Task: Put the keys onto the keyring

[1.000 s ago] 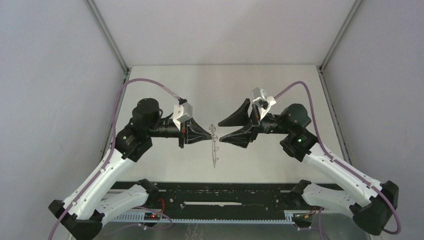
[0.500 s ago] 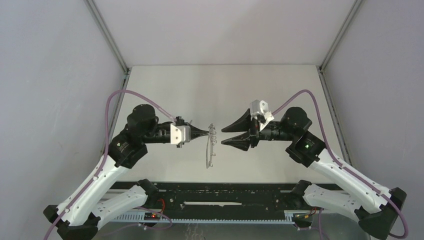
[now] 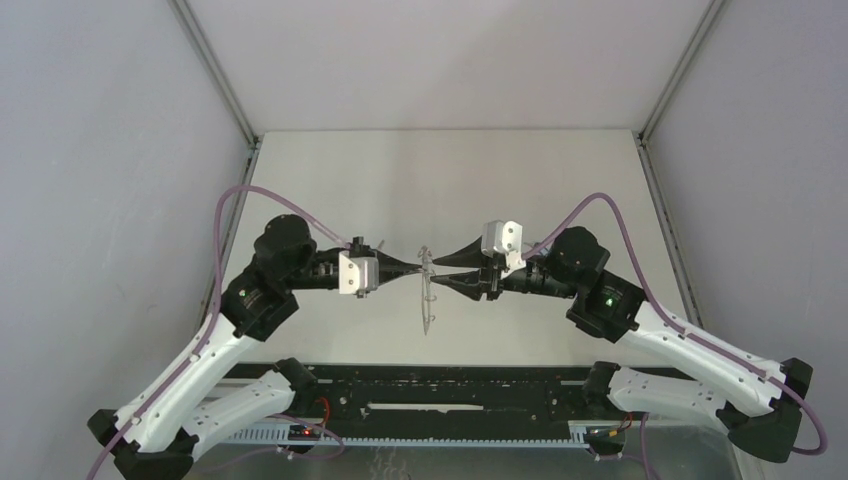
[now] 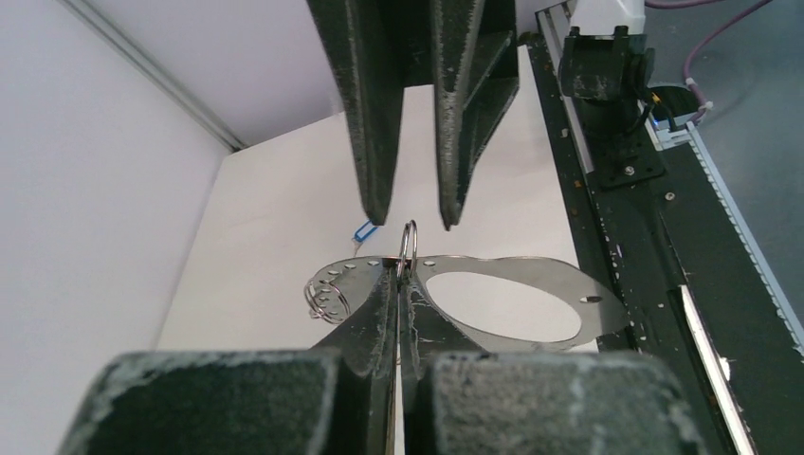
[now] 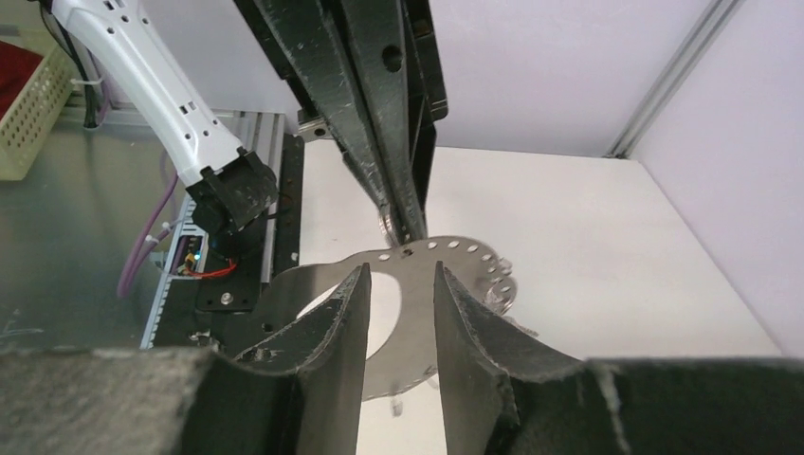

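Aloft, keyring (image 4: 597,313) tight in closed left gripper (image 4: 398,272), right gripper (image 5: 400,275) narrowly apart at its rim.

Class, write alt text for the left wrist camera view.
The left gripper is shut on the rim of the keyring, a flat metal hoop. The right gripper faces it, jaws apart, near a small upright wire loop.

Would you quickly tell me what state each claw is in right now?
Left claw: closed, holding the rim of the large thin grey metal keyring.
Right claw: open, close by that rim, gripping nothing.
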`<state>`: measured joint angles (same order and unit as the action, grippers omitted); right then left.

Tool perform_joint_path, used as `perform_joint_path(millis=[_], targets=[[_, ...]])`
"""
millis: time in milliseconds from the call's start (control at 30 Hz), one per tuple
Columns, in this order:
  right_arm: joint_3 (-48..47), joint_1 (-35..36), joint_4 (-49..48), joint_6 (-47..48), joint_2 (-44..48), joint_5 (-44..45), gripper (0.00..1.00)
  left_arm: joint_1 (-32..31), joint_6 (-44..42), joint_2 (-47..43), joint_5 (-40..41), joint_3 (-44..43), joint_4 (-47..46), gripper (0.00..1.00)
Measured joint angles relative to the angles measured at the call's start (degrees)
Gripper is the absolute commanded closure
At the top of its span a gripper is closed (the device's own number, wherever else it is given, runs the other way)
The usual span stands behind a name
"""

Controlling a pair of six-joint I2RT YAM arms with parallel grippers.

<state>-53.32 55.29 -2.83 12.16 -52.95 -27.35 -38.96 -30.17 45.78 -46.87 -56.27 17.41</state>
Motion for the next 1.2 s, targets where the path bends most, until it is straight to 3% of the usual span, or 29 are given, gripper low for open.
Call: perform_joint_path(millis=[467,867,1100,1200], targets=[[0.0,2.2,-0.8,2.8,0.0,1.3,0.66,-1.6,-3.8,-1.8,-1.0,1.4,-1.1,1.0],[0.0,3.3,-2.4,2.7,0.0,1.6,0.75,-1.7,1.4,-0.8,-0.9,1.4,-3.6,1.0],[0.0,3.4,-3.6,2.4,0.0,2.0,0.99,-1.7,3.5,-0.8,-0.9,1.4,-3.7,1.0],[-1.4,3.4,-2.1,2.6,-0.6,2.5,1.0,-1.7,4.4,-0.8,-0.9,1.4,-3.8,1.0]])
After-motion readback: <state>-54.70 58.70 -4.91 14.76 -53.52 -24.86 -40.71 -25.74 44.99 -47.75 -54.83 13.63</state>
